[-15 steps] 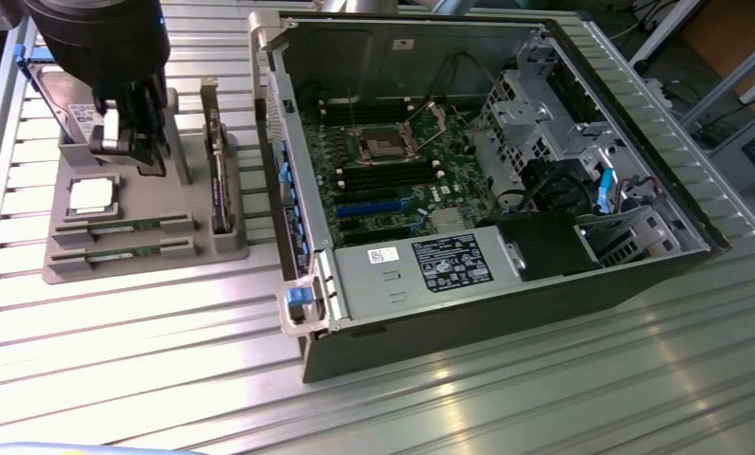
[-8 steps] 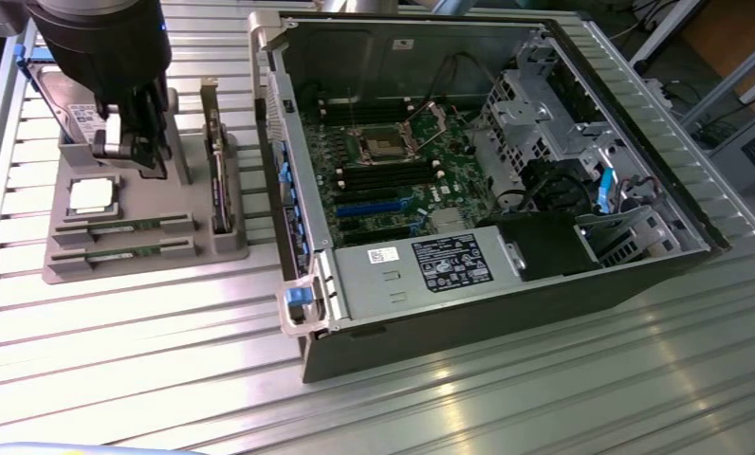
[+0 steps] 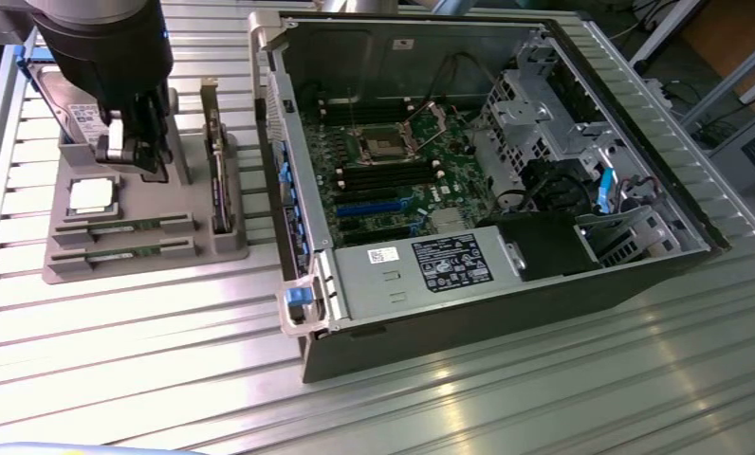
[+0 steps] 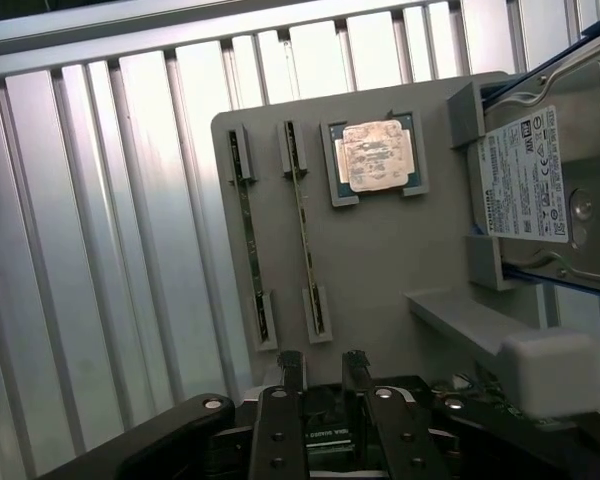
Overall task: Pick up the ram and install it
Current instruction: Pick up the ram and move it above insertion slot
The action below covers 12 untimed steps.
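I've got the arm (image 3: 100, 47) in at eleven o'clock, its gripper (image 3: 131, 156) low over the far end of the grey tray (image 3: 143, 270). At the tray's six o'clock a ram stick (image 3: 135, 226) stands on edge in its slot, with a second stick (image 3: 135, 252) just nearer me. The cpu (image 3: 93, 194) sits at nine, a dark card (image 3: 221, 171) stands on edge at three, and a drive (image 3: 71, 112) is at twelve. The open case (image 3: 479, 318) lies on the slatted table (image 3: 124, 379) at the tray's three o'clock, its board (image 3: 391, 180) exposed.

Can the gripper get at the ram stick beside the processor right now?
Probably yes: the gripper hangs open over the gray holder, and the ram stick stands on edge in its slot, top uncovered.
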Each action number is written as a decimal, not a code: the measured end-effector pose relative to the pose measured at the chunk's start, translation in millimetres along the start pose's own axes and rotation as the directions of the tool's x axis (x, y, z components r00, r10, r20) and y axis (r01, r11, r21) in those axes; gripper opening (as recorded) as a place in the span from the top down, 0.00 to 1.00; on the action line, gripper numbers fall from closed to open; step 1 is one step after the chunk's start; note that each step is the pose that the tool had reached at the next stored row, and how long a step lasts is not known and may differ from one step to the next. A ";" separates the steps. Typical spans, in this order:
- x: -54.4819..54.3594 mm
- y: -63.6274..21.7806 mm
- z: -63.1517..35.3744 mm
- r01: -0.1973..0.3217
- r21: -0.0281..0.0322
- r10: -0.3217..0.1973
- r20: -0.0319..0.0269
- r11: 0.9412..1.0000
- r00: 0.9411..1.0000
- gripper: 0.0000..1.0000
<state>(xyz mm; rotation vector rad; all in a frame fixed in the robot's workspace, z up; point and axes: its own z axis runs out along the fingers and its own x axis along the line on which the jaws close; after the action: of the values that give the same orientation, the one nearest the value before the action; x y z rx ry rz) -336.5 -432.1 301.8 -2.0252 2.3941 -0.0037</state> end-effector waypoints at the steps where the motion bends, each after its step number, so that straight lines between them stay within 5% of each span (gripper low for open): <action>1: 0.0 0.0 0.9 0.000 0.000 0.000 0.000 1.000 1.000 0.70; 12: 0.0 0.1 9.1 0.000 0.000 0.000 0.000 1.000 1.000 0.70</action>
<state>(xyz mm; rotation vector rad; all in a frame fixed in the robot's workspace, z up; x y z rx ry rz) -336.5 -432.1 292.7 -2.0253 2.3941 -0.0037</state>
